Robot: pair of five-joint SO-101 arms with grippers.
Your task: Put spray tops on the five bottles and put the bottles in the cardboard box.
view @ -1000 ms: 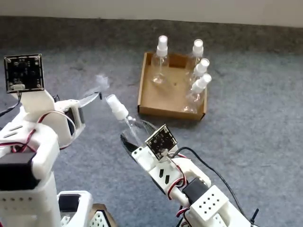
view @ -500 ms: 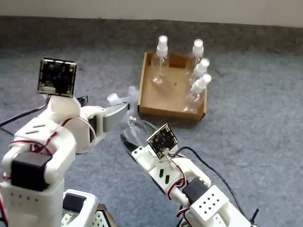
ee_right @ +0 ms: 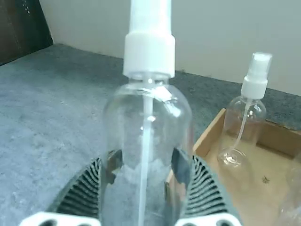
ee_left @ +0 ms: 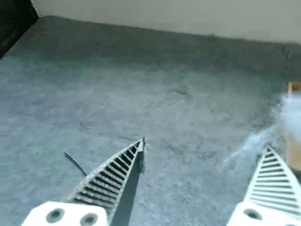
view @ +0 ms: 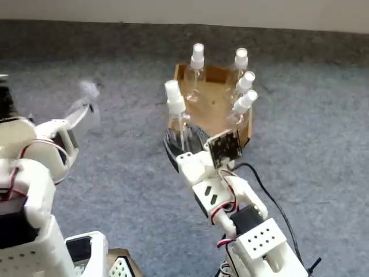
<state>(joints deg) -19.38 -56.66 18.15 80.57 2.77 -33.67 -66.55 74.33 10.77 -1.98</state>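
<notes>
Four bottles [view: 196,72]: capped, upright in box [view: 212,109].
Right gripper [ee_right: 145,172]: my jaws pinch fifth bottle [ee_right: 148,122], at box's left edge.
Left gripper [ee_left: 205,144]: my jaws spread, far left.

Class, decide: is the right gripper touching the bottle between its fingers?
Touching. The right wrist view shows the right gripper with its fingers pressed against both sides of the bottle.

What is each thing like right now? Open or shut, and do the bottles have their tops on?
left hand: open, empty.
right hand: shut on the held bottle.
held bottle: upright, top on, at the box's edge.
four other bottles: tops on, inside the box.
box: open, holding four bottles.
</notes>
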